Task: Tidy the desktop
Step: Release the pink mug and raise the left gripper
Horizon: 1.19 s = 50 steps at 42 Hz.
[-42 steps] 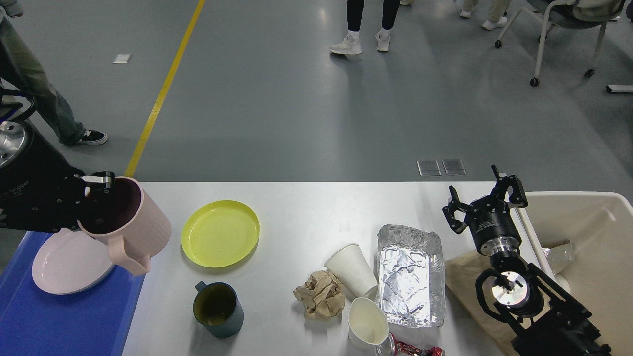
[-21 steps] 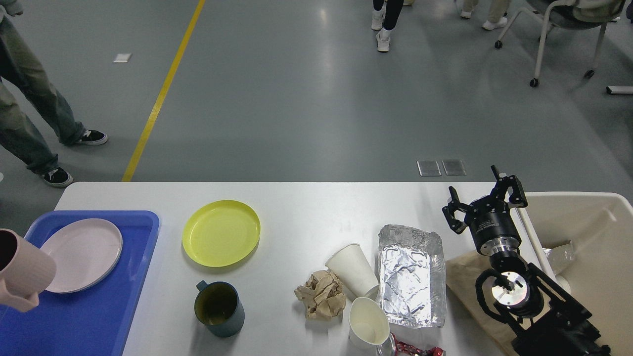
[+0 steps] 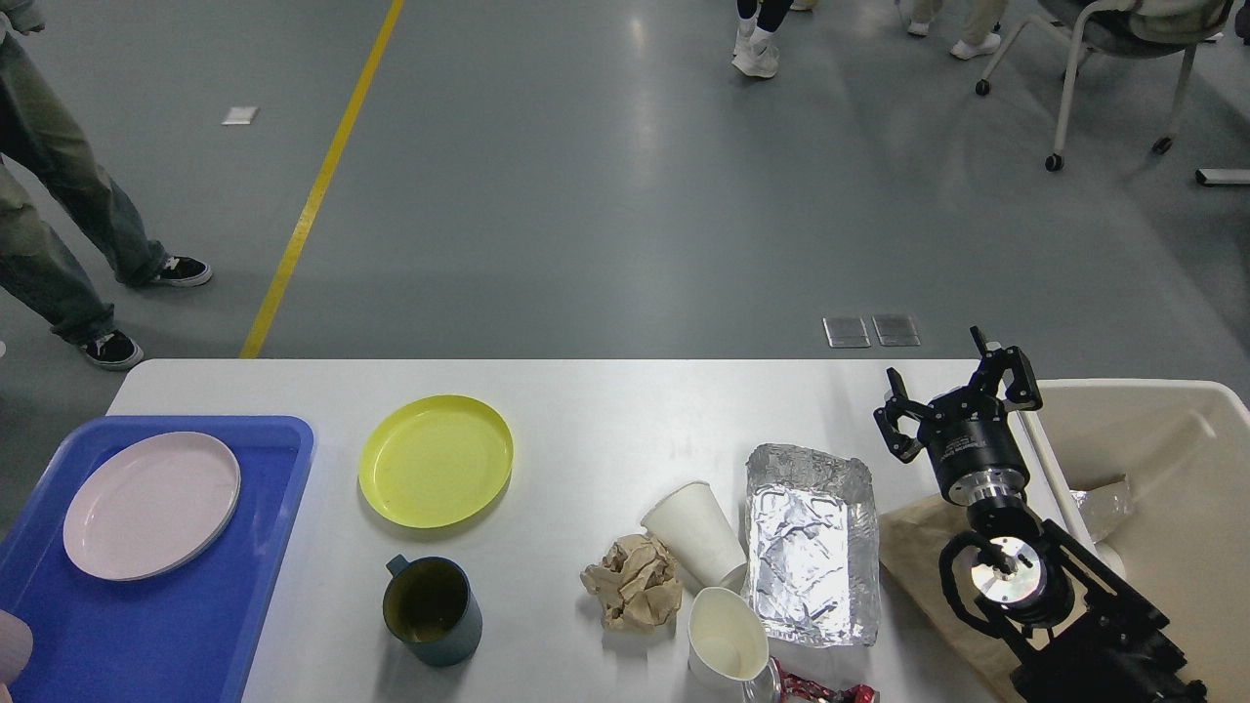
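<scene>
Head view: right gripper [image 3: 957, 395] (jaws spread) hovers above desktop [image 3: 605, 430].

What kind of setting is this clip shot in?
Probably an indoor lab or workshop test area, not a home: grey floor with a yellow line, wheeled office chair, bystanders' legs, and staged clutter on the desktop.
</scene>
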Available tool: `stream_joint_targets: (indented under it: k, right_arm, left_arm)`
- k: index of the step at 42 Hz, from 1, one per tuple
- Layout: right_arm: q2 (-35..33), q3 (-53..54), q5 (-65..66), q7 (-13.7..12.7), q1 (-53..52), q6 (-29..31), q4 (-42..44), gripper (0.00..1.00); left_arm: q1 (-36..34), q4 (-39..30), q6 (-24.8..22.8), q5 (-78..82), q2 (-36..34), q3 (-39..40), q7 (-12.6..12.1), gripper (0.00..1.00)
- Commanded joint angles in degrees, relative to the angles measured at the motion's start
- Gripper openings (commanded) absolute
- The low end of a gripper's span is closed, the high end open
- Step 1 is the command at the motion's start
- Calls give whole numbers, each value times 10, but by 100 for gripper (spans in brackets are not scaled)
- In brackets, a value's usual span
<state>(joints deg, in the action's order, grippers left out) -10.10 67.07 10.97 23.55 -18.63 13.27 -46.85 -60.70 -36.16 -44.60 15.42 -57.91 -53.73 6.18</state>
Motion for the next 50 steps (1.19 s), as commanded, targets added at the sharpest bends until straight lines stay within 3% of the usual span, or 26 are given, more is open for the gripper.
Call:
stream_joint_targets:
  k: [1,17,27,40,46,50]
  right_arm:
    - [0,0,-1,0,0,0,0,100]
    - [0,0,-1,0,0,0,0,100]
    - [0,0,0,0,0,0,0,100]
    - [1,0,-1,0,0,0,0,100]
    - [1,0,-1,0,0,0,0,100]
    - [0,0,0,0,0,0,0,100]
  left_arm:
    - [44,27,1,4,8,34,6,0]
    - [48,27,-6,2,15,47,5,4]
    - [50,27,36,-2,20,51,6,55]
    - [49,26,45,-3,21,52,4,74]
    - [50,19,43,-2,21,49,4,77]
    - [42,14,36,-4,19,42,8,85]
